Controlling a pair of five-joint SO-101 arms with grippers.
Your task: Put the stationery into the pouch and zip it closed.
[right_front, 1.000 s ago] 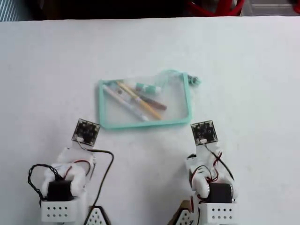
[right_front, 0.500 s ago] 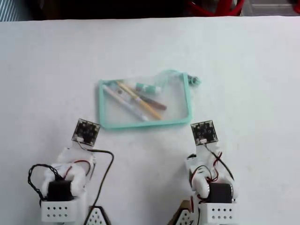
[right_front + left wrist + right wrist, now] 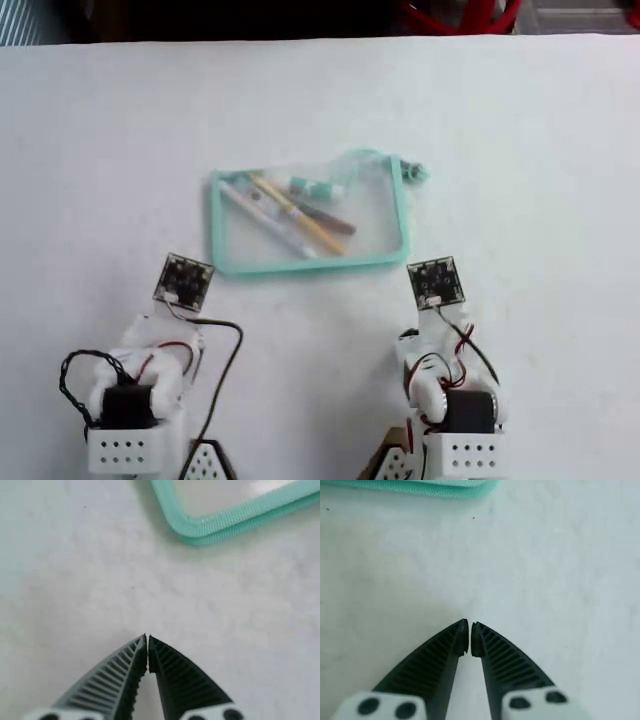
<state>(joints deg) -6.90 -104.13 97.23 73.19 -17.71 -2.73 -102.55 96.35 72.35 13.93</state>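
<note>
White table point(image 3: 100, 120); dark background well beyond pouch. Clear pouch point(image 3: 300, 266), teal rim, flat on table. Stationery point(image 3: 300, 215) (pens, pencils) inside pouch, lying slanted. Zipper pull point(image 3: 415, 174) at pouch's far corner, right arm's side; edge there bulges, zip state unclear. Left claw point(image 3: 147, 639) closed, gripping nothing, over bare table near pouch's near corner, not touching. Right claw point(image 3: 469, 630) closed, gripping nothing, near pouch's other near corner, apart from it.

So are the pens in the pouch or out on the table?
In. The pens show through the clear pouch, all within its green border.
</note>
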